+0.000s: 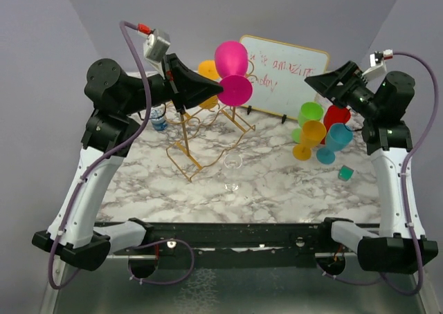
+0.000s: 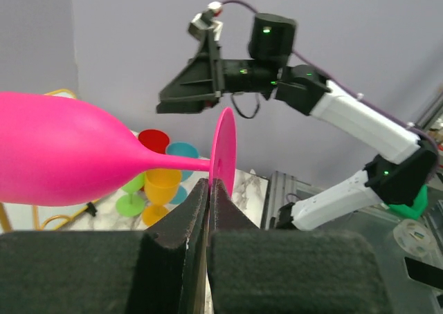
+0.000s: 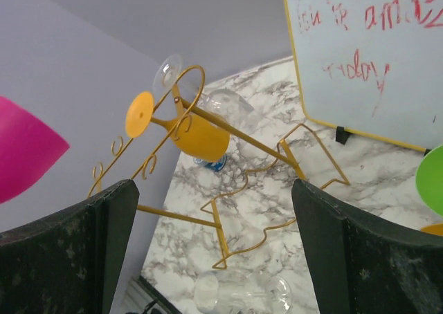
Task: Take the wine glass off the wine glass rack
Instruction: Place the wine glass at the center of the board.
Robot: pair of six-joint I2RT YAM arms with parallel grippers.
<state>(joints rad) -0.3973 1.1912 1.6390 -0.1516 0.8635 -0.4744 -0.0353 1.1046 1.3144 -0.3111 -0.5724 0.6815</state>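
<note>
Soft, even room light across all three feeds.
From overhead I see the marble counter evenly lit, with only faint shadows under the cups. The whiteboard reads flat and matte. On my left wrist feed the left end effector is a dark, out-of-focus mass up close, and the pink wine glass looks soft and stretched toward the frame edge.

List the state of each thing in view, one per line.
Pink glass, off the rack, in the air, held by its foot.
Left end effector, shut on the pink glass.
Right end effector, open, empty.
Rack, standing upright.
Orange glass, hanging on the rack.
Whiteboard, propped up, red writing on it.
Coloured glasses, grouped at the right.
</note>
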